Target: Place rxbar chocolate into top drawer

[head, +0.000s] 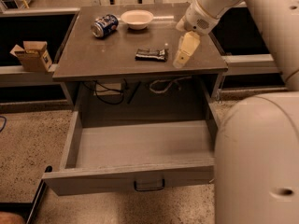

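The rxbar chocolate (151, 54) lay flat on the counter (93, 62), just beside the tool (183, 52), which hovered near the front edge; it was spread open.

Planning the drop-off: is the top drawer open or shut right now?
Open: the top drawer is pulled out, interior floor showing. The rxbar chocolate lies on the tabletop; the claw hangs just right of it.

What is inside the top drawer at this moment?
The top drawer shows its bare grey floor, with cables at the back; its right end is covered by the robot's body. The rxbar chocolate lies on the tabletop, with the tool just beside it.
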Motion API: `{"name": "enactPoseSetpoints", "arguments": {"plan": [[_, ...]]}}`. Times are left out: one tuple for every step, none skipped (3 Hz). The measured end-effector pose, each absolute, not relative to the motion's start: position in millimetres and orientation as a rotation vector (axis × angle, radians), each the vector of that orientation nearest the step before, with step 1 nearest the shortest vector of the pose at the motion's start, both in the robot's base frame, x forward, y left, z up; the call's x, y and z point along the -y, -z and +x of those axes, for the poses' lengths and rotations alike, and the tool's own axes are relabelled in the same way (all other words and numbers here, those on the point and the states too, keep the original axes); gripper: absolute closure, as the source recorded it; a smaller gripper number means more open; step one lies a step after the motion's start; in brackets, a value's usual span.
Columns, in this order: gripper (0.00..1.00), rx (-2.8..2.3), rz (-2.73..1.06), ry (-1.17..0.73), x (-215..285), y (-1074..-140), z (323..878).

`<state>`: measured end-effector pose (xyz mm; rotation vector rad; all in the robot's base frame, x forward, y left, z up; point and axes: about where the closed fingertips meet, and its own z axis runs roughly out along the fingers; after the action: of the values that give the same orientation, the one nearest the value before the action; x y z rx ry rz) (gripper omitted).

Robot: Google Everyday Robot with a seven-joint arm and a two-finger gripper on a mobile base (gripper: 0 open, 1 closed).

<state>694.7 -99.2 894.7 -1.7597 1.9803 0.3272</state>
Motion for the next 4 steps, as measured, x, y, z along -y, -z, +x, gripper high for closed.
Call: {"name": "enactPoseSetpoints", "arguments": {"plan": [[0.00, -1.942, -1.567, -0.323, 100, -902, 748], [0.00, -1.878, -1.415, -0.399, 88, -904, 786], [0.00, -1.847, -1.388, -0.490, 65, -889, 798], [0.00, -1.874, -1.404, -0.505, 56, -862, 805]]}}
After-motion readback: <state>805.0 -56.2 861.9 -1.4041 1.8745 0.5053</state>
